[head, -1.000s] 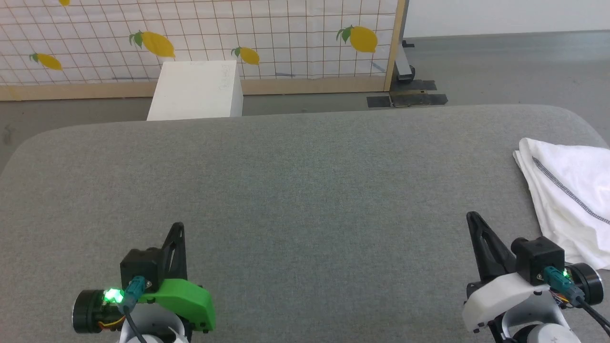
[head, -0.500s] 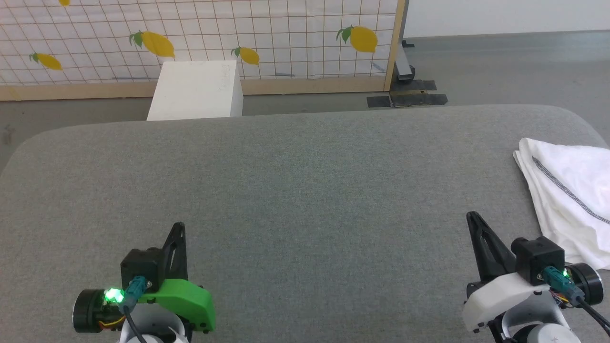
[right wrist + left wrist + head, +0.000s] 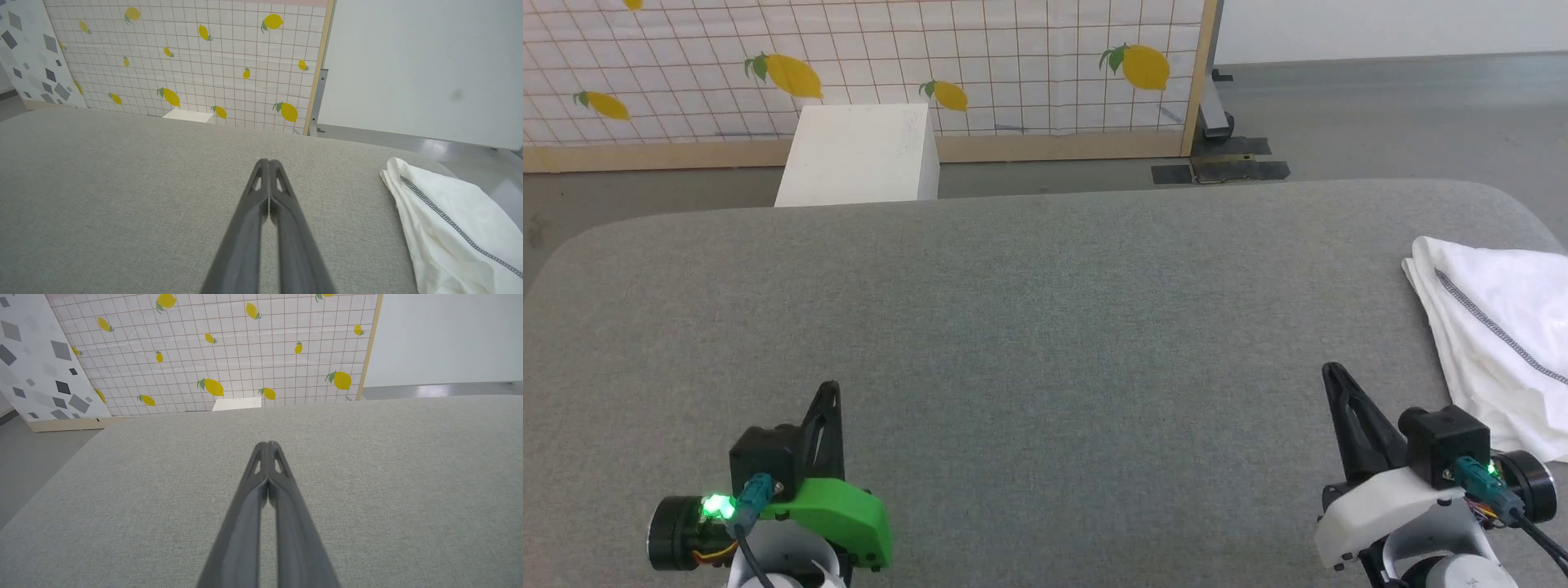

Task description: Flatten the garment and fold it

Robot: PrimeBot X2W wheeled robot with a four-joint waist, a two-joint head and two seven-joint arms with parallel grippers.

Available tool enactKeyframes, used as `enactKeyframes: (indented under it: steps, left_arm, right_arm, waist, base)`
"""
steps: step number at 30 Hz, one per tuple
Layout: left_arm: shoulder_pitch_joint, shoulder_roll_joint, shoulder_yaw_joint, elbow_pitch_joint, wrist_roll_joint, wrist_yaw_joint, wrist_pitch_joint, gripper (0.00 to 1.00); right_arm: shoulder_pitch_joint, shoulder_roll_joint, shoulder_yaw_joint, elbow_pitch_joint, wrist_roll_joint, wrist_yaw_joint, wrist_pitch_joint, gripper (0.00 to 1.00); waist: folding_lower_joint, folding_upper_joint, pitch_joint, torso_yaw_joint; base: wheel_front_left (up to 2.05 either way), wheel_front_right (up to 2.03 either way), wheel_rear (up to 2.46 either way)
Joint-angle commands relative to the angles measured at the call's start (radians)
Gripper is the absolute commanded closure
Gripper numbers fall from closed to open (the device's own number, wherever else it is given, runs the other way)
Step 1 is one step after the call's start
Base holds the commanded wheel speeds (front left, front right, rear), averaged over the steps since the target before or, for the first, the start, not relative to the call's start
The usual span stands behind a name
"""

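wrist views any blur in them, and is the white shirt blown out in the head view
Head view: even soft light, sharp; the garment is bright but its seam reads. Left wrist view: the left gripper blurs toward the bottom edge. Right wrist view: same for the right gripper, garment seam crisp.

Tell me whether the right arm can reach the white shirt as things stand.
Probably yes. The shirt lies on the grey surface just to the right of the right pincer, with nothing between them. The pincer is shut, so it must open first.
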Motion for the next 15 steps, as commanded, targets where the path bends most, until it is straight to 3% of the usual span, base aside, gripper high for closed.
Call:
enactKeyframes:
  steps: [1, 15]
  left_arm:
    - [-0.018, -0.005, 0.003, 0.004, 0.01, -0.001, 0.001, 1.0]
    - [-0.018, -0.005, 0.003, 0.004, 0.01, -0.001, 0.001, 1.0]
  right_arm:
    - [-0.018, 0.003, 0.002, 0.002, 0.0, -0.002, 0.0, 1.0]
    - [-0.018, 0.003, 0.002, 0.002, 0.0, -0.002, 0.0, 1.0]
  waist:
    - [0.0, 0.0, 0.0, 0.0]
    - [0.0, 0.0, 0.0, 0.0]
  base:
    - [0.0, 0.0, 0.0]
    - [0.0, 0.0, 0.0]
